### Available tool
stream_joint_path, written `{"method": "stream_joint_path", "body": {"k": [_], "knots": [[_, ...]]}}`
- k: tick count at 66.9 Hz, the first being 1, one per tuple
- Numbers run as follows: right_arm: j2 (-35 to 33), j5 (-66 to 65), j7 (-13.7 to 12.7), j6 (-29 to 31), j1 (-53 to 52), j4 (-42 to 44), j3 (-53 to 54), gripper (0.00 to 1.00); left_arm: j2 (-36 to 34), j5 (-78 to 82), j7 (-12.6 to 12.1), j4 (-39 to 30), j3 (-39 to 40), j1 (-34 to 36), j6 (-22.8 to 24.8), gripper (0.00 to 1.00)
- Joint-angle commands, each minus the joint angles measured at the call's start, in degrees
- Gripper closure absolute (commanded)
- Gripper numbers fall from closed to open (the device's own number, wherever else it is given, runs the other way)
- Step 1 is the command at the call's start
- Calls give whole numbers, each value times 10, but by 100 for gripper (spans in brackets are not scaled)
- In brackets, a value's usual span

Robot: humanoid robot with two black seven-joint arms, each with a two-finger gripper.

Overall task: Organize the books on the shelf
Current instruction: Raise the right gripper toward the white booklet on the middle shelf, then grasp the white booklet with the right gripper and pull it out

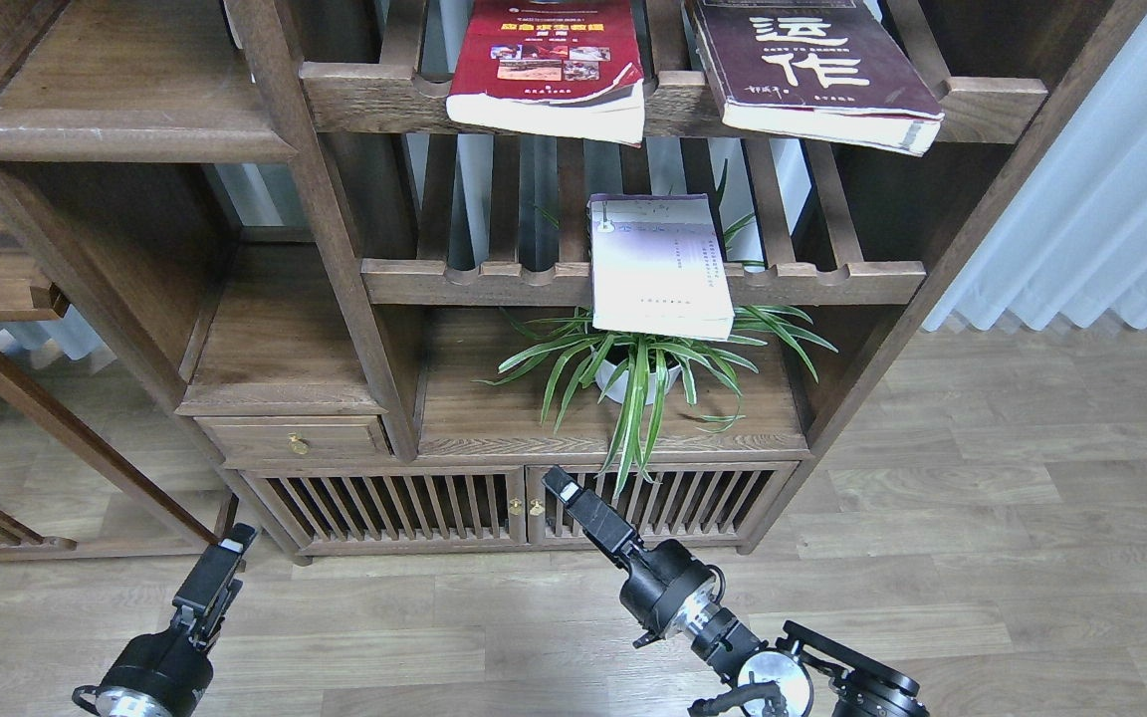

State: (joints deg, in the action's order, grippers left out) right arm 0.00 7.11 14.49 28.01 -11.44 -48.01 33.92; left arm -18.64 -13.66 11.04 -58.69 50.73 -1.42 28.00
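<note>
While both my arms hang low over the floor, no book is in hand: red book [546, 70] and maroon book [817, 70] overhang the top slatted rack, lavender book [661, 267] the lower. Left gripper [235, 543] and right gripper [562, 490] are empty; whether either is open or shut cannot be told (I judge a reach upward comes next).

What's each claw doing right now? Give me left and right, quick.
Left claw: low near the floor, holding nothing; open or shut cannot be told.
Right claw: in front of the cabinet doors, holding nothing; open or shut cannot be told.
</note>
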Motion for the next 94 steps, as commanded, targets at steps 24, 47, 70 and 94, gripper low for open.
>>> {"method": "stream_joint_path", "body": {"k": [24, 47, 70, 94], "knots": [[0, 11, 4, 0, -39, 45, 83, 0, -16, -7, 7, 9, 2, -6, 0, 0], [0, 26, 2, 0, -70, 57, 128, 0, -17, -7, 7, 9, 2, -9, 0, 0], [0, 43, 4, -33, -118, 60, 131, 0, -17, -6, 6, 9, 1, -10, 0, 0], [0, 109, 4, -88, -151, 61, 132, 62, -17, -6, 6, 9, 1, -10, 0, 0]]}}
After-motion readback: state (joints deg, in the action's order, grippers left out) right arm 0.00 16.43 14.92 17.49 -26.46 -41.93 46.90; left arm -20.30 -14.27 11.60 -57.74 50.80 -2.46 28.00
